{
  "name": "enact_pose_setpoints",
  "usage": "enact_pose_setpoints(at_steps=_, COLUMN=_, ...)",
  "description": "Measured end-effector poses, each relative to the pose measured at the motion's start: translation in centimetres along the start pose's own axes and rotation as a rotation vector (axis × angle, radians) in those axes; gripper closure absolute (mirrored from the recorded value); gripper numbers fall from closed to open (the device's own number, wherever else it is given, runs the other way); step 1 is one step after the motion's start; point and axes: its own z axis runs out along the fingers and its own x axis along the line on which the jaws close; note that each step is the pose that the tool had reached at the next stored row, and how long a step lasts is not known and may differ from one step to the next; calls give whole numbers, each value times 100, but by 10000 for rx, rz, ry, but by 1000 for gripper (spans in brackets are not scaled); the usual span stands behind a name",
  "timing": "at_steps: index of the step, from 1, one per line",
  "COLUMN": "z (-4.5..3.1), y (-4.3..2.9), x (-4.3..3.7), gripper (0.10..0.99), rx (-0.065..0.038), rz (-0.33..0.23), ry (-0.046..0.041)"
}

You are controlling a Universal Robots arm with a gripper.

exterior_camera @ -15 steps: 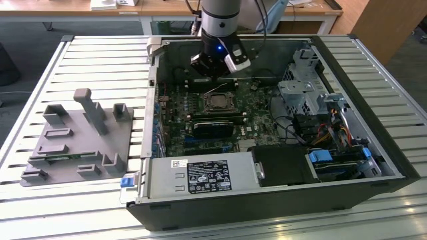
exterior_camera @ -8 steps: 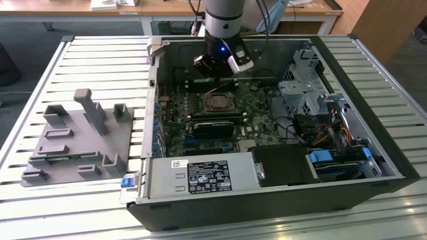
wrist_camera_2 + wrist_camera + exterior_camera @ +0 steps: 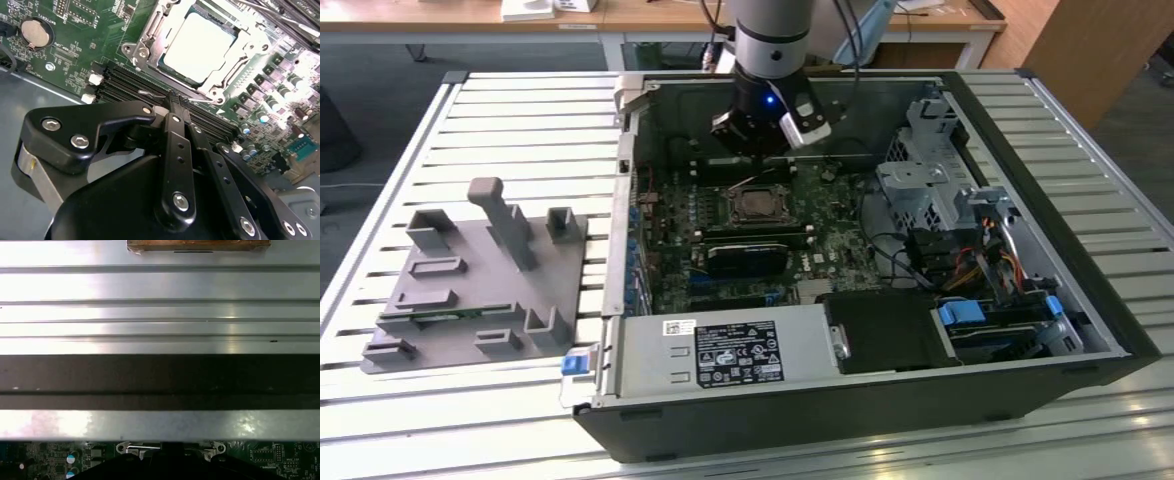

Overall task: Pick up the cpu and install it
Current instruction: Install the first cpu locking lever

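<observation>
Inside the open computer case (image 3: 1067,300) | cpu (image 3: 197,47) lies flat in its socket (image 3: 150,35) | my hand (image 3: 175,107) hovers beside it, fingers pressed together, empty | chip looks thin, stiff, fragile; I judge edges safest to grip.

exterior: high, whole case (image 3: 854,250) | wrists: close, share motherboard (image 3: 75,45)
</observation>
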Motion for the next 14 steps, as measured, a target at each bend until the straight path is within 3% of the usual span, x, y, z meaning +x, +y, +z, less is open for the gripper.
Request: enact_pose_setpoints(at_steps=14, z=58, y=27, x=-110, gripper=980, rx=6, rz=0, ry=1)
